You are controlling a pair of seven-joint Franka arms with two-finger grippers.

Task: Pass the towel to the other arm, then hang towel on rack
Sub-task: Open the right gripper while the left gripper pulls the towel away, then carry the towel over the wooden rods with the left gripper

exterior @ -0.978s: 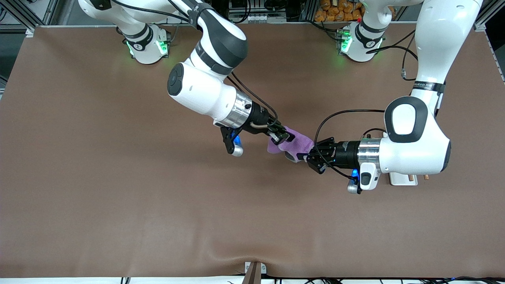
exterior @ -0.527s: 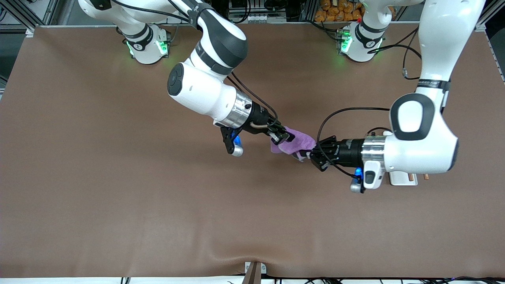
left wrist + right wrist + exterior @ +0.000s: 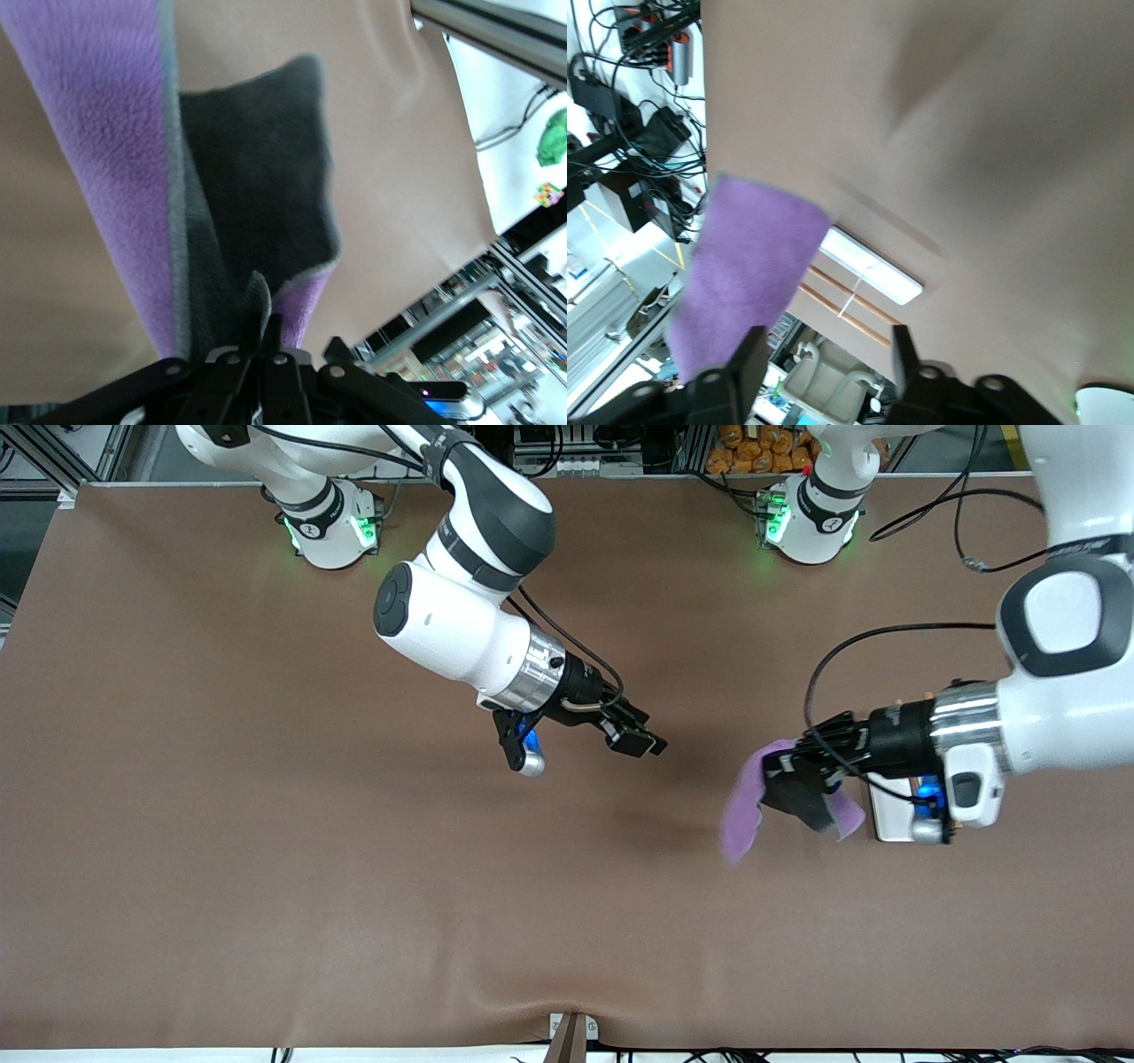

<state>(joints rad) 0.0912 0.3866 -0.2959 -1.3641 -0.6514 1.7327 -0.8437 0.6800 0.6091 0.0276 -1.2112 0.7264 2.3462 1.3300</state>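
— From the front, how far along did it look?

— The hand-over seemed done. The towel (image 3: 742, 815) hung from the left gripper (image 3: 802, 766), pinched on a fold, up in the air over the counter (image 3: 266, 868) toward the left arm's end. The right gripper (image 3: 640, 740) hovered over the middle of the counter, well apart from the cloth, fingers spread and holding nothing. That arm appeared to be waiting. Hanging was left, I'd say: the rack (image 3: 890, 815) sat mostly hidden under the left wrist, just beside the dangling towel.

— And the left wrist view?

— The left gripper (image 3: 264, 341) was clamped tight on a fold of the towel (image 3: 239, 195), grey face and purple face both showing.

— The right wrist view?

— The right gripper (image 3: 824, 359) stood wide, nothing between its fingers. Farther off, the towel (image 3: 744, 274) showed purple, overlapping one end of the rack (image 3: 873, 276), whose two wooden rods carried nothing yet.
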